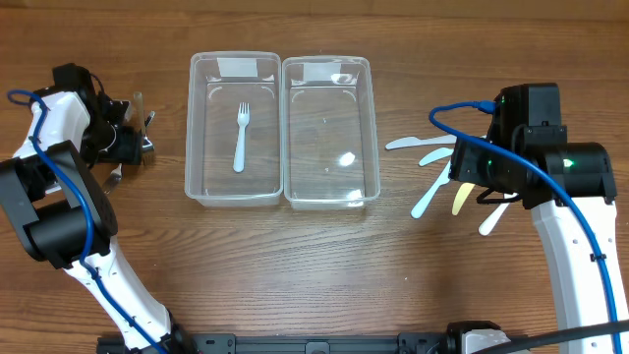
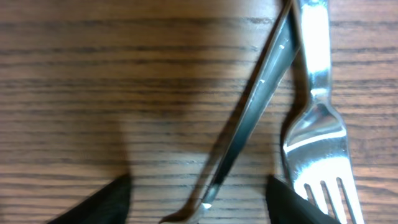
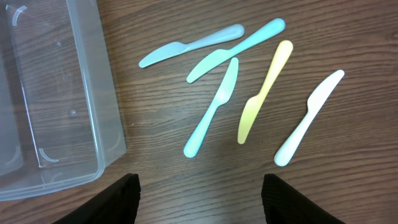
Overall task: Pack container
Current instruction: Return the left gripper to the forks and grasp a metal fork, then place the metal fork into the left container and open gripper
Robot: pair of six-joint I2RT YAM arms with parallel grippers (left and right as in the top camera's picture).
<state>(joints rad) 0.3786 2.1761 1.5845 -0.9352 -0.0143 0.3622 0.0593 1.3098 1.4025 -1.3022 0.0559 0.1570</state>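
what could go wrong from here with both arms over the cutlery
1. The left tool straddles a slim metal utensil; a shiny metal fork lies against it, outside the fingers. Closing could flick the utensil away.
2. The five pastel plastic knives below the open right tool lie flat and close together, so a pinch may catch two or skid them across the wooden table.

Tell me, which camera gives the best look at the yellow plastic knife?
The right wrist view: the yellow knife lies whole and unobstructed among four other plastic knives. Overhead, it is small and partly hidden under the right arm. The left wrist view misses it, showing only metal cutlery on wood.
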